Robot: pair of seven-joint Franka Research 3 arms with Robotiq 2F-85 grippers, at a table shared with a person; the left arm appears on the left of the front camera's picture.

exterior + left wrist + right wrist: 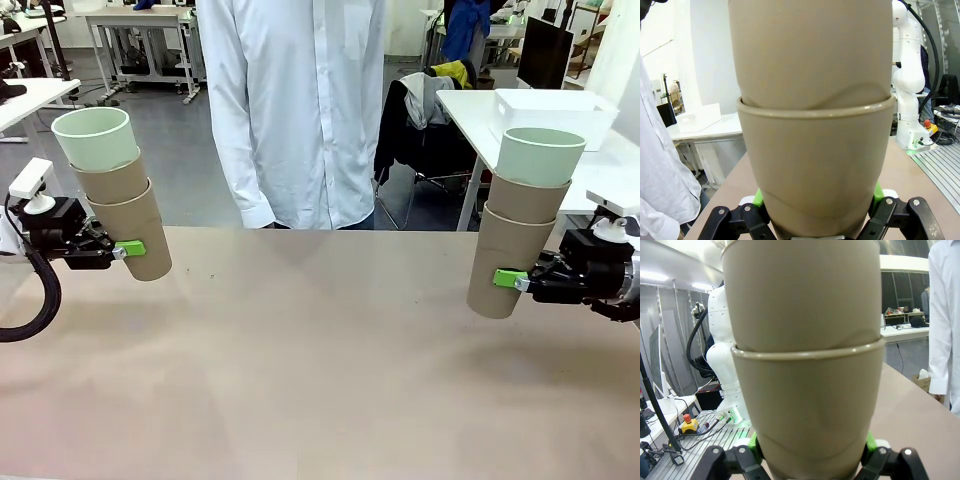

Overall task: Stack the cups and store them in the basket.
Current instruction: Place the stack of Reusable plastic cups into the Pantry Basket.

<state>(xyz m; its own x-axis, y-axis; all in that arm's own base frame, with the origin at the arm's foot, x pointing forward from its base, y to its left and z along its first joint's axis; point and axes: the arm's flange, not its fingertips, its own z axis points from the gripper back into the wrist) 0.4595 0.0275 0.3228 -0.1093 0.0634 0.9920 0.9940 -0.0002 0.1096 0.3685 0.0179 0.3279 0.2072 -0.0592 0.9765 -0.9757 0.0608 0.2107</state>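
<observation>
At the left, the left gripper (pixel 130 249) clamps the bottom brown cup of a three-cup stack (pixel 112 190) (two brown, a green one on top), held above the table (pixel 320 370). At the right, the right gripper (pixel 507 279) is closed on the bottom cup of a matching stack (pixel 525 225). The white basket (pixel 555 108) sits at the far right, on another table.

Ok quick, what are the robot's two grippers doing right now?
The left gripper is closed on a three-cup stack, mint cup on top.
The right gripper is closed on the other three-cup stack, mint on top too.
</observation>
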